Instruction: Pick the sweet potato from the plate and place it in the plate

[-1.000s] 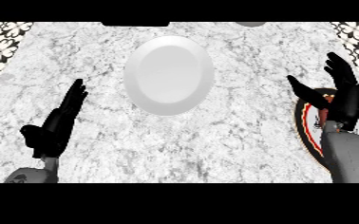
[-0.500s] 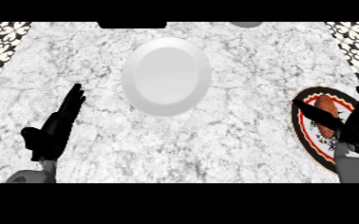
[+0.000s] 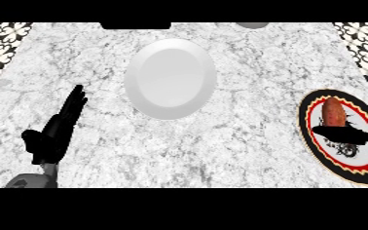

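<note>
Head view: left robot hand (image 3: pixel 57 131) open; right robot hand (image 3: pixel 342 134), state unclear, across patterned plate (image 3: pixel 304 114) by sweet potato (image 3: pixel 333 112).

Table (image 3: pixel 237 161): white marble top with grey veining, spread across the whole space in front of me.

Lying directly on it:
- One plain white plate (image 3: pixel 170 79), near the middle.
- One patterned plate (image 3: pixel 304 122), rimmed in black, red and cream, at my right and partly cut off, well apart from the white one.
- At the far edge, a black object (image 3: pixel 135 25) and a grey object (image 3: pixel 251 25), both cut off; I cannot tell what they are.
</note>
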